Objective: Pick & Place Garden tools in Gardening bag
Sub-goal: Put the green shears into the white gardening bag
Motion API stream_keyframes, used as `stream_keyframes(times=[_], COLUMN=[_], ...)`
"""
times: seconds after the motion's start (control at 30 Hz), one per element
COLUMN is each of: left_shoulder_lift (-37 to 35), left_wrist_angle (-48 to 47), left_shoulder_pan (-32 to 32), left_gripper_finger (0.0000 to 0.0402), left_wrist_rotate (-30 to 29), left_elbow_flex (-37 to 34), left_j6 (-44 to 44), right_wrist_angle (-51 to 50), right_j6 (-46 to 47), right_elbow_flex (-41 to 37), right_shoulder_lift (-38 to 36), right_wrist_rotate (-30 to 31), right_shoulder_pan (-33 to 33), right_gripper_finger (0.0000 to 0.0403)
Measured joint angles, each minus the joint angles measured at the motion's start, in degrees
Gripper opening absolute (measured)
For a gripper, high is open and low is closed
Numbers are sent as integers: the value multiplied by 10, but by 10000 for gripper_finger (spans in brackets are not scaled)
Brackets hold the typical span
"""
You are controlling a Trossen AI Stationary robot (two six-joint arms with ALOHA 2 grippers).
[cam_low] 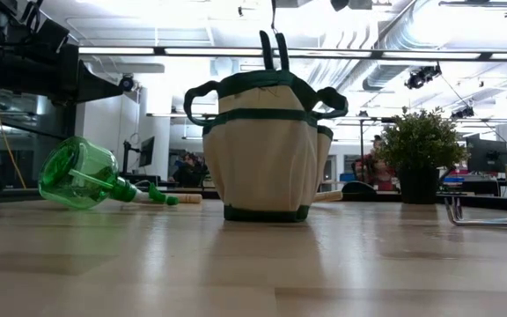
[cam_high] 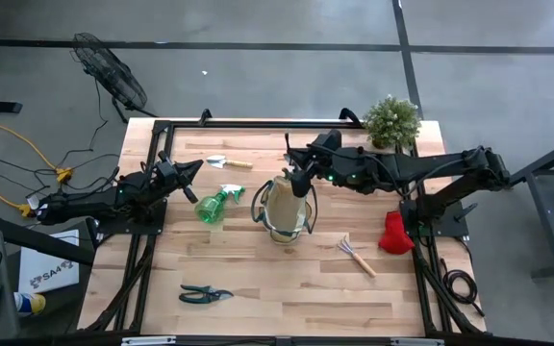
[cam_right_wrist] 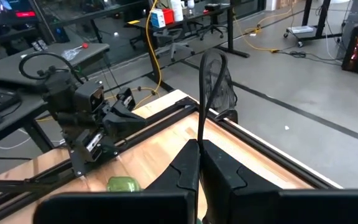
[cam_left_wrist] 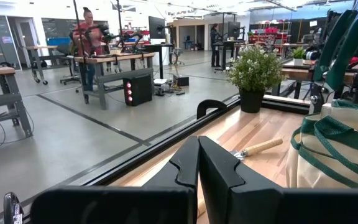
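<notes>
The right gripper point(cam_high: 303, 183), fingers pressed together on a thin black loop, hung above the gardening bag point(cam_high: 285, 213), while the left gripper point(cam_high: 192, 168) waited closed near the green spray bottle point(cam_high: 215, 205).

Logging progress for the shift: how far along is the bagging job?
Done: one green-handled tool stands in the gardening bag. In hand: a thin black loop, in the right gripper, over the bag; the left gripper, near the trowel, is shut and empty. Left on the table: trowel, spray bottle, hand rake, red glove, pruners.
</notes>
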Motion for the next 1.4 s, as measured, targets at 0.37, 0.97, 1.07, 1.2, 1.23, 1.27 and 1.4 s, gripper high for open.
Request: stream_keyframes(times=[0.37, 0.97, 1.07, 1.2, 1.23, 1.27, 1.4], left_shoulder_lift=[0, 0, 0, 0, 0, 0, 0], left_wrist_angle=[0, 0, 0, 0, 0, 0, 0], left_shoulder_pan=[0, 0, 0, 0, 0, 0, 0], left_gripper_finger=[6, 6, 6, 6, 6, 6, 6], left_wrist_rotate=[0, 0, 0, 0, 0, 0, 0], left_elbow_flex=[0, 0, 0, 0, 0, 0, 0], left_j6=[0, 0, 0, 0, 0, 0, 0], right_wrist_angle=[2, -28, -32, -33, -36, -40, -48], right_j6=[64, 140, 143, 132, 129, 129, 149], right_elbow_flex=[0, 0, -1, -1, -1, -1, -1], right_shoulder_lift=[3, 4, 4, 4, 4, 4, 4], right_wrist_rotate=[-41, -152, -172, -229, -240, -247, -264], right_shoulder_pan=[-25, -69, -80, -95, -99, -101, -113], right_gripper_finger=[3, 3, 3, 3, 3, 3, 3])
